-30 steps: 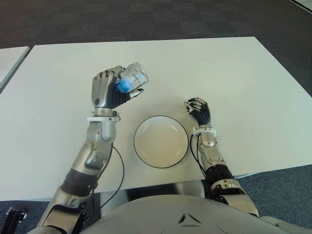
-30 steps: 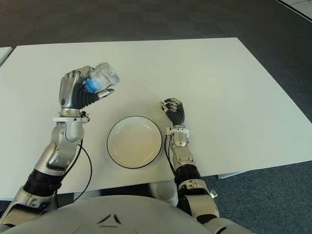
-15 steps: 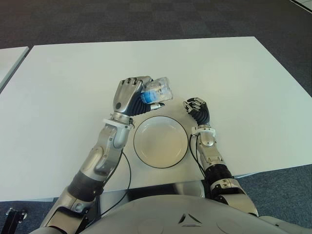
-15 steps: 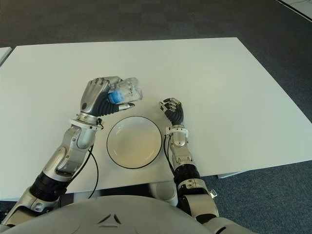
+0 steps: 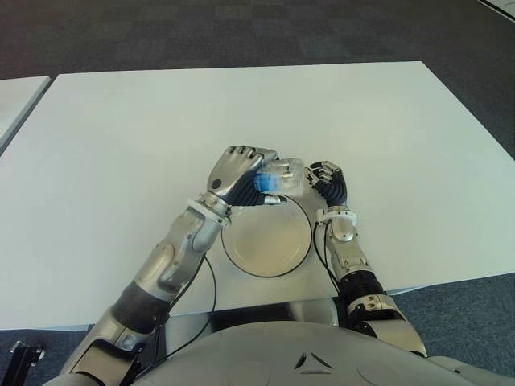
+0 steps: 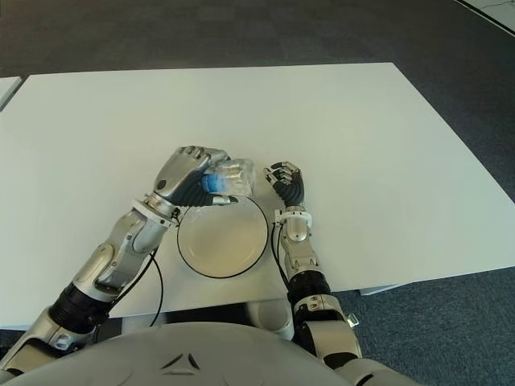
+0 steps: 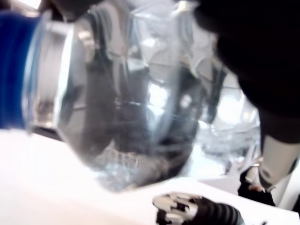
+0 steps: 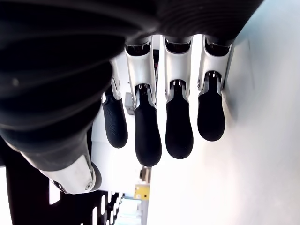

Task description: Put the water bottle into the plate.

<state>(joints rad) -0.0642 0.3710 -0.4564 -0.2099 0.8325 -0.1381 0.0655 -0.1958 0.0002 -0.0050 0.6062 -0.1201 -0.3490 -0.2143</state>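
My left hand (image 5: 245, 175) is shut on a clear water bottle (image 5: 282, 178) with a blue cap, holding it on its side over the far rim of the white plate (image 5: 269, 245). The plate has a dark rim and lies near the table's front edge. In the left wrist view the bottle (image 7: 140, 93) fills the picture, its blue cap to one side. Whether the bottle touches the plate I cannot tell. My right hand (image 5: 326, 178) shows just right of the plate, fingers curled and holding nothing; its fingers (image 8: 150, 131) hang beside the white tabletop in the right wrist view.
The white table (image 5: 121, 137) stretches wide to the left and the back. Dark carpet (image 5: 241, 32) lies beyond its far edge. A second white surface (image 5: 16, 96) shows at the far left.
My left hand has carried the bottle to the right and down, from left of the plate to over its far rim, close to the right hand. The right hand has not moved.
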